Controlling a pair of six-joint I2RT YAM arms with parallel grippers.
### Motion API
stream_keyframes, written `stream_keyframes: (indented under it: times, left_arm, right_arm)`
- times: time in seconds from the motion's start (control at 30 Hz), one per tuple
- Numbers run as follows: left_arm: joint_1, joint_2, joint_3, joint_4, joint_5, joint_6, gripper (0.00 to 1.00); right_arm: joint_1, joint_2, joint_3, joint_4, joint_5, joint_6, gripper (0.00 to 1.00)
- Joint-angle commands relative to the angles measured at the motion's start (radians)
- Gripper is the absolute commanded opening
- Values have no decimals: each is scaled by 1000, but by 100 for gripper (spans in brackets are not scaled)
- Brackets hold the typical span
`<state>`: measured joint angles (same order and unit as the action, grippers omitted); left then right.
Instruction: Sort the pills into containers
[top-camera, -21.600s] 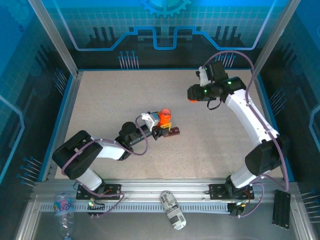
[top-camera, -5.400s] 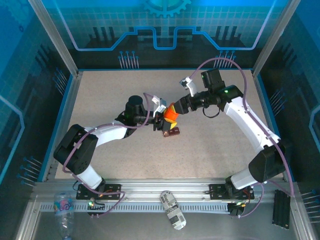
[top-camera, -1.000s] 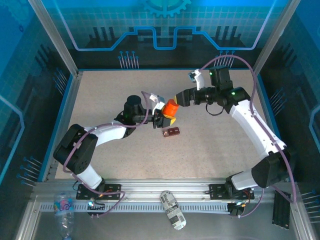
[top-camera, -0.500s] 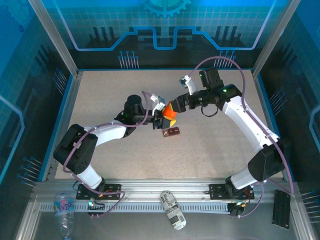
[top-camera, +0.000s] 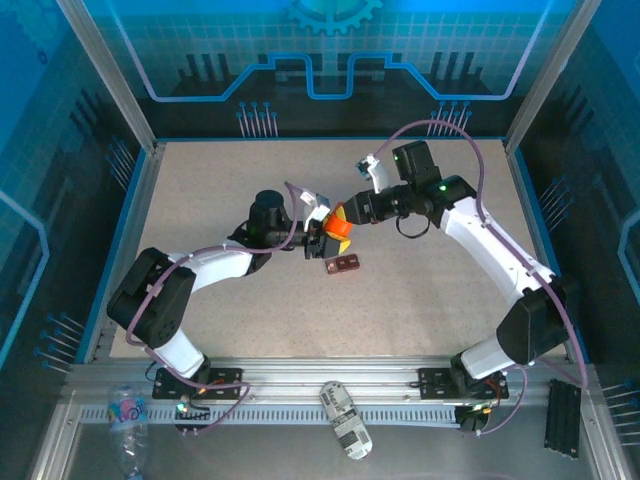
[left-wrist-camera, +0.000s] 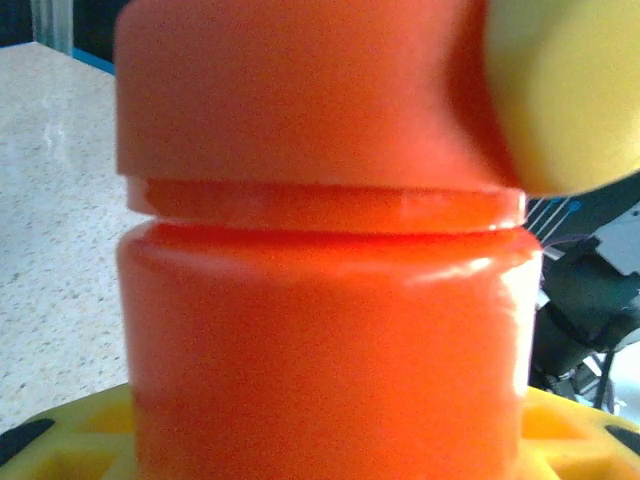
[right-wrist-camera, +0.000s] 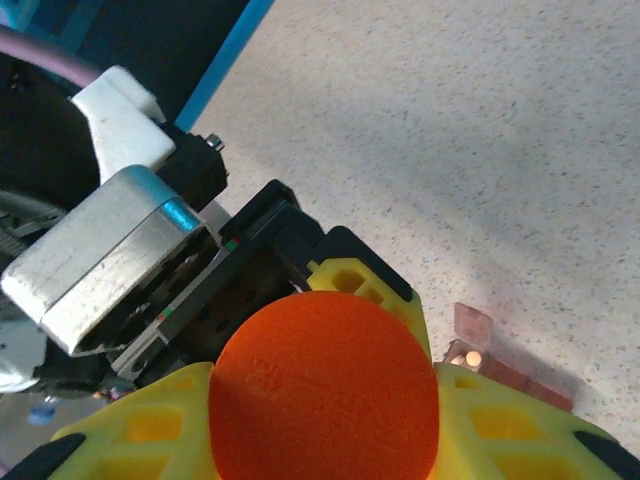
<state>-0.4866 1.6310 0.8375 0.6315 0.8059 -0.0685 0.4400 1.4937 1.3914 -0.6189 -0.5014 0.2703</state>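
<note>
Jaws of the right gripper (top-camera: 345, 213) are pressed in on the orange cap (right-wrist-camera: 325, 395) of the orange pill bottle (left-wrist-camera: 330, 340). Its yellow fingers (right-wrist-camera: 130, 435) sit on either side of the round cap top in the right wrist view. One of those fingers also shows against the cap's upper right in the left wrist view.

The left gripper (top-camera: 323, 240) pinches the bottle's body between its own yellow pads (left-wrist-camera: 80, 440). It holds the bottle over the middle of the tabletop (top-camera: 220, 180), with the cap end turned toward the right arm. What is inside the bottle cannot be seen through its orange wall.

The containers (top-camera: 343, 263) are one small red-brown box. It lies flat on the tabletop just on the near-edge side of the held bottle, apart from both grippers. In the right wrist view it (right-wrist-camera: 505, 375) peeks out past the right-hand finger, with a pale flap raised at one end. Whether its wells hold anything cannot be told.

Beyond the near edge, on the metal frame, lies a bottle with a grey-and-white printed label (top-camera: 346, 420). A clear plastic bottle with a coloured label (top-camera: 129, 415) rests by the near left corner. The print on both is too small to read.
</note>
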Motion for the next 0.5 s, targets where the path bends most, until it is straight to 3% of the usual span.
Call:
stream_keyframes:
  times: [0.0,0.2,0.4,0.47]
  left_arm:
    - [-19,-51,1,71,-170,56,0]
    - [-67,-79,-30,68,-407,142,0]
    - [-69,-66,-35,88,-400,119,0]
    - [-68,-62,-31,87,-393,116,0]
  right_arm:
    - [78,-19,-78,62,167,196,29]
    - [149,-38,-167,216,315,397,29]
    - [157,-19,-115,183,331,369,32]
    - [143,-28,-103,168,325,355,37]
